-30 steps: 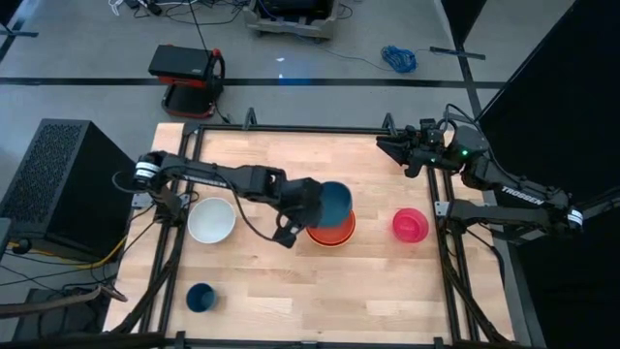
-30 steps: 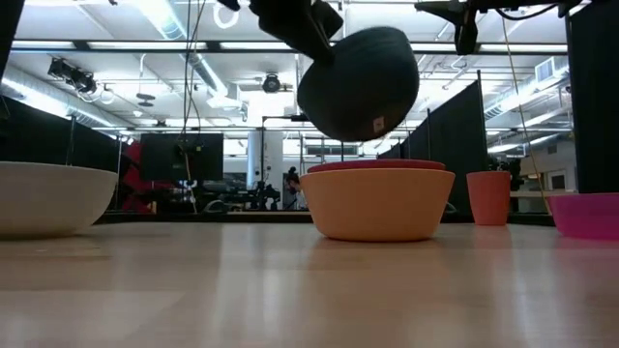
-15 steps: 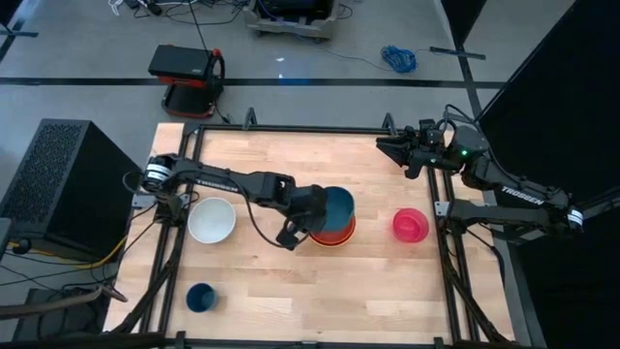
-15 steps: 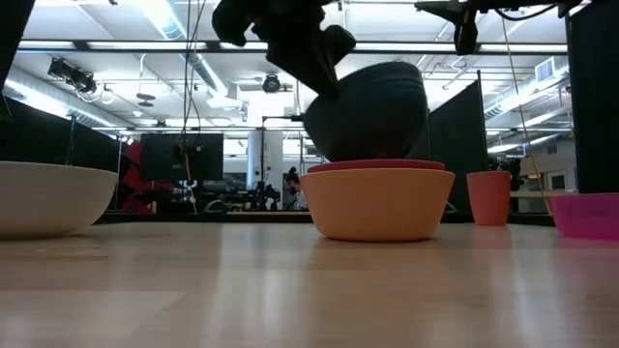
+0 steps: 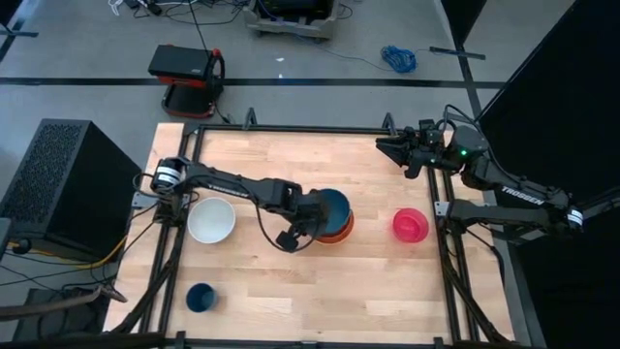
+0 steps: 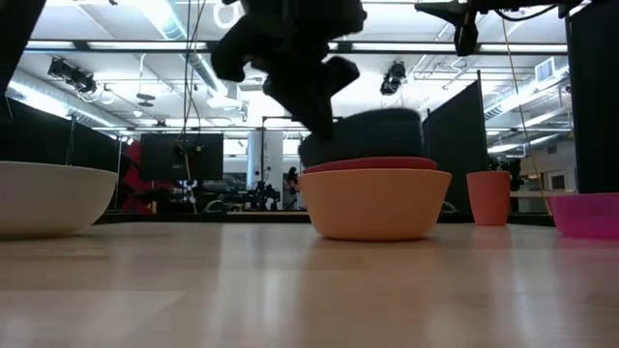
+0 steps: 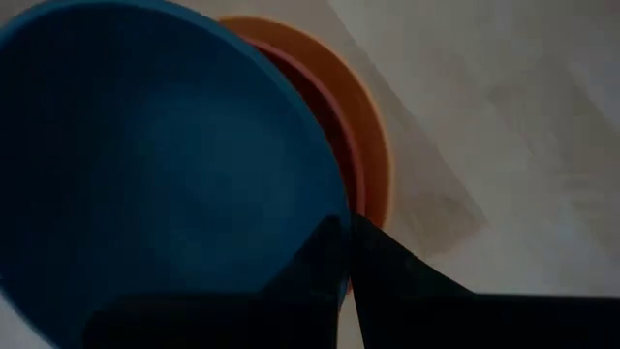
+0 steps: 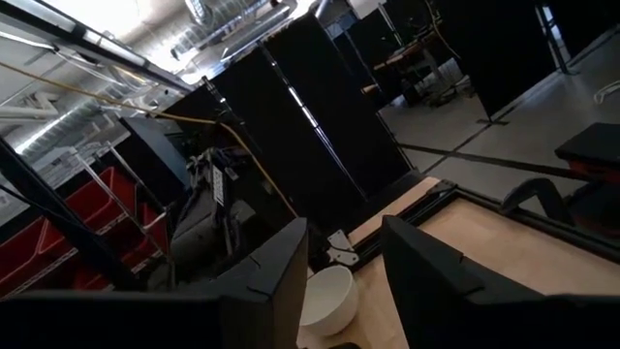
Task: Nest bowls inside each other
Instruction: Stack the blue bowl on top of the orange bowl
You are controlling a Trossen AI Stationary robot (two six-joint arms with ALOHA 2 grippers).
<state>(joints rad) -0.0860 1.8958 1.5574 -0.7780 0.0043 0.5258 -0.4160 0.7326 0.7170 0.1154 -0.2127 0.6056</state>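
Five bowls show on the tabletop (image 5: 262,276), one of each colour. The orange bowl (image 5: 345,229) sits near the middle, mouth up, with the red bowl (image 6: 372,164) nested inside it. The teal-blue bowl (image 5: 329,206) is being lowered into the red one, mouth up and tilted. The left gripper (image 5: 308,225) has its jaws pinched shut on the teal-blue bowl's rim, one finger inside the rim and one outside. The white bowl (image 5: 211,220) stands well left of the orange bowl, and the pink bowl (image 5: 410,225) well right of it, both mouth up. One small dark blue cup (image 5: 201,297) sits in front of the white bowl, towards the near edge. The right gripper (image 5: 389,148) hovers over the far right corner, jaws partly apart and empty.
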